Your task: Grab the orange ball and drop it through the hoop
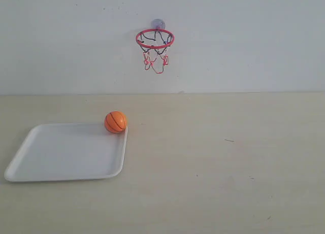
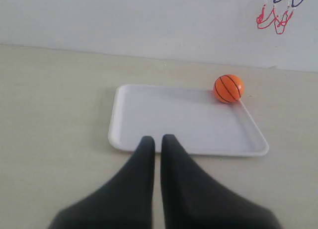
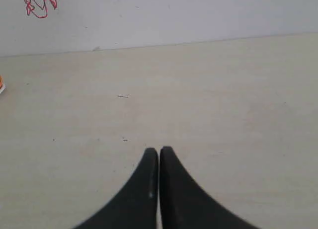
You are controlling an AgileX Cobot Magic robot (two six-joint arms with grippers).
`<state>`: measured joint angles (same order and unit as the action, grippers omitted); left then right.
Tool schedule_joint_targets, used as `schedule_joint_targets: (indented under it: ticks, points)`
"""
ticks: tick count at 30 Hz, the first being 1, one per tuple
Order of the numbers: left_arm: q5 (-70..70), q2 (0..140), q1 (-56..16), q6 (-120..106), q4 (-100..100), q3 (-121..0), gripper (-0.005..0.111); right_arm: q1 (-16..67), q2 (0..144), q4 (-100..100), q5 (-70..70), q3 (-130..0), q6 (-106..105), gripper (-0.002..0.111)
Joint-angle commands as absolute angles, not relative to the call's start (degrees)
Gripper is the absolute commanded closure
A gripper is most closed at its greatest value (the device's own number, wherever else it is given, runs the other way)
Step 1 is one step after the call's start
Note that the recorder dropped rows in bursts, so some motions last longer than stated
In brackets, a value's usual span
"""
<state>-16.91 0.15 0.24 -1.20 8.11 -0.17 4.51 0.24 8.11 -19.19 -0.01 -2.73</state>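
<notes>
Orange ball clear above — wall backs hoop.

1. The tray lies flat on the desk, in the left half, nearer the far edge than the front edge.
2. The ball rests at the tray's far right corner, touching the rim.
3. The wall stands behind the desk's far edge.
4. The hoop is mounted on the wall above the middle of the far edge, behind and to the right of the ball, well apart from it.
</notes>
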Motion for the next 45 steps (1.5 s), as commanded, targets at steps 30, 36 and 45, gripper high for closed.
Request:
schedule_joint_targets:
  ticks: [30, 36, 45]
  points:
    - [-16.9, 0.0, 0.0, -0.8, 7.9, 0.0, 0.103, 4.6, 0.0, 8.2, -19.1, 0.0, -2.9, 0.109]
    - [-15.2, 0.0, 0.0, -0.8, 7.9, 0.0, 0.103, 4.6, 0.0, 8.2, -19.1, 0.0, -2.9, 0.109]
    - [9.5, 0.0, 0.0, -0.8, 8.1, 0.0, 0.103, 4.6, 0.0, 8.2, -19.1, 0.0, -2.9, 0.109]
